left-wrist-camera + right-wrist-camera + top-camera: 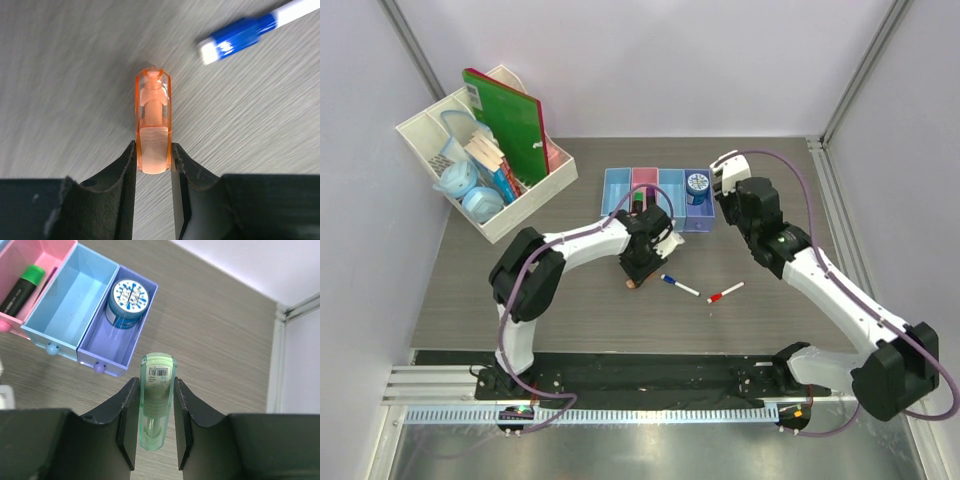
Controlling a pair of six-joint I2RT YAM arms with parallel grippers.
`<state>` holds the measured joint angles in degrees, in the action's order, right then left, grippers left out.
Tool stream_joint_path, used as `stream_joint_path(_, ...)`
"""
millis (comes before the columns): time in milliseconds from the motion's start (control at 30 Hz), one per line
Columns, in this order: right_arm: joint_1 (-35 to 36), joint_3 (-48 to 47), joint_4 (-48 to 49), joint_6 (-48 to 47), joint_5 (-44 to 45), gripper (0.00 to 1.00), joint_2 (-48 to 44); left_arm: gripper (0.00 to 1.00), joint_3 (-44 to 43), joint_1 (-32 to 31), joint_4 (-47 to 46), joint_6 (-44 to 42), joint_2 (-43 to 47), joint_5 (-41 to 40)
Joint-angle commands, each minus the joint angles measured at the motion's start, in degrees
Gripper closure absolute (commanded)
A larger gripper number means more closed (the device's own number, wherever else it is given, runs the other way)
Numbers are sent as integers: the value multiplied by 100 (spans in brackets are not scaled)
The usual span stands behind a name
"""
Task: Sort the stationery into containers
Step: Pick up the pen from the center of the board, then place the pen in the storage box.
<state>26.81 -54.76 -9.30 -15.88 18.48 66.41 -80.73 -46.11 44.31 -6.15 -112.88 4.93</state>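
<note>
My left gripper (pixel 636 274) is shut on a stubby orange marker (pixel 153 125) low over the table; its pads (pixel 129 165) grip the marker's rear end. A blue-white pen (pixel 679 285) lies just right of it, also in the left wrist view (pixel 245 31). A red-white pen (pixel 725 292) lies further right. My right gripper (pixel 724 176) is shut on a stubby green marker (pixel 157 400), held in the air near the purple bin (pixel 103 361). The row of bins (pixel 616 205) stands at mid-table. A green-black marker (pixel 21 286) lies in the pink bin (pixel 47 252).
A round blue-white tub (pixel 129 301) sits in the purple bin. A big white desk organiser (pixel 535 195) at the back left holds a green notebook (pixel 510 120) and pale blue tape rolls (pixel 472 192). Pale walls close in the table on three sides.
</note>
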Motion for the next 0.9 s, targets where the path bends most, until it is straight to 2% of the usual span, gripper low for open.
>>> stream_joint_path(0, -114, -359, 517, 454, -160, 99, 502, 100, 145, -4, -353, -413, 714, -773)
stream_joint_path(400, -185, -1633, 1106, 1543, -1241, 99, 2436, 100, 207, 5, -608, -975, 1453, -1661)
stream_joint_path(700, -185, -2679, 1343, 1701, -1505, 99, 4071, 100, 391, 5, -1117, -1301, 2006, -2057)
stream_joint_path(867, -185, -3163, 1176, 1887, -1734, 99, 4520, 100, 453, 5, -1285, -1467, 2147, -2180)
